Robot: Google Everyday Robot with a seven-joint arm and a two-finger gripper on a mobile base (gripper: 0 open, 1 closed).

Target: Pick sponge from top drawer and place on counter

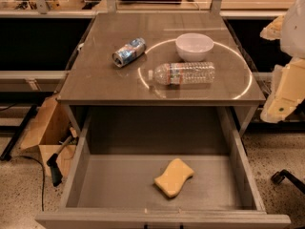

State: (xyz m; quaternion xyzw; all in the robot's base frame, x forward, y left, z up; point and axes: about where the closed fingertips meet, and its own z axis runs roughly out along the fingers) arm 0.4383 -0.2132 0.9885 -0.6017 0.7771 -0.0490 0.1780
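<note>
Gripper (281,92) at frame's right edge, level w/ counter (95,80); aperture can't tell, no obj seen in it. Sponge (174,177) well below-left of it, flat in open top drawer (119,185). Descend vertically, clear right drawer wall, pinch across narrow waist.

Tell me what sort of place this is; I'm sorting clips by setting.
Probably a robot lab or workshop: workbenches behind the counter, a cardboard box on the speckled floor, and the gripper at the right edge.
</note>
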